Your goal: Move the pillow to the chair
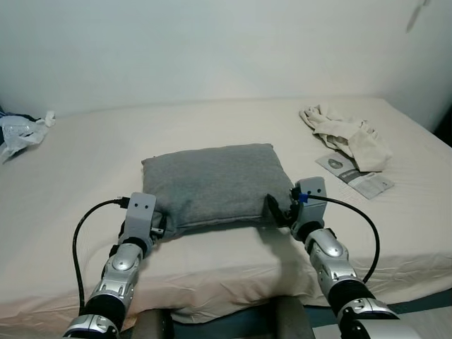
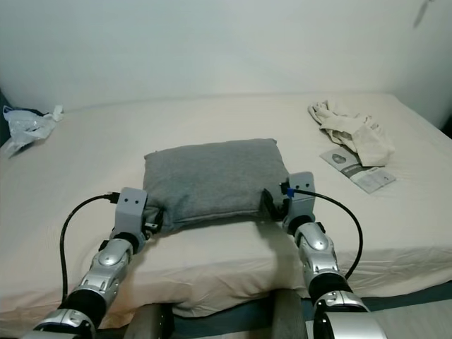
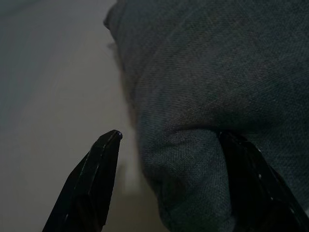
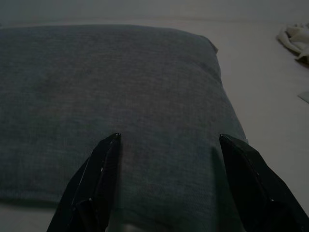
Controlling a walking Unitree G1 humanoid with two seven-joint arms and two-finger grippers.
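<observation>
Far left, upper edge: a crumpled plastic bag sits on the bed, well clear of the action.
Left hand: and here's the left hand at the lower left, right on the pillow's near-left corner. Fingers spread, one dark finger out on the sheet, the other pressed into the fabric, the corner bulging between them. Wide open, nothing clamped yet.
Pillow: the grey pillow lies flat mid-frame on the bed, near the front edge, between the two hands.
How it handles: looks soft and light to me, woven cover, not slippery. It will sag and fold if lifted from one point, so a corner in each hand is the sensible hold.
Right hand: the right hand is at the near-right corner, lower centre-right. Fingers apart, up against the fabric at the pillow's right end. Open too, gripping nothing.
Right side, upper: a heap of pale cloth and a printed leaflet just beside it.
Stage: my read is both hands are lined up for the pinch, lift not begun.
Chair: can't place it from here.
</observation>
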